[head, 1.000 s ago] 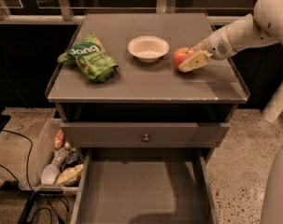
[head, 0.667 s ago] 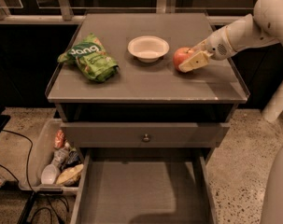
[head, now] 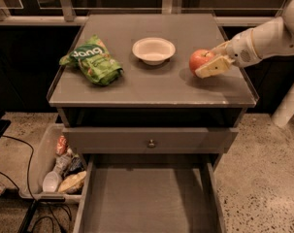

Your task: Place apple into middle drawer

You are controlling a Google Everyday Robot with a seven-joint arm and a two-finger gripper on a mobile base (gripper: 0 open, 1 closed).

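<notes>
Seemingly a lab or office test space: grey drawer cabinet (head: 151, 89) on speckled hard floor (head: 263, 178), with the gripper (head: 206, 62) at its top's right edge, fingers (head: 212, 67) clasping the apple (head: 199, 58). Left of the fingers, a bowl (head: 153, 49) and chip bag (head: 93, 59); far below-left, a snack bin (head: 40, 161).

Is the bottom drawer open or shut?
Open: the middle drawer is pulled out, floor showing. The claw is up top by the apple.

Red apple (head: 200, 60) on cabinet top (head: 137, 84), hand (head: 216, 57) beside it; mid drawer (head: 146, 203) pulled open.
</notes>
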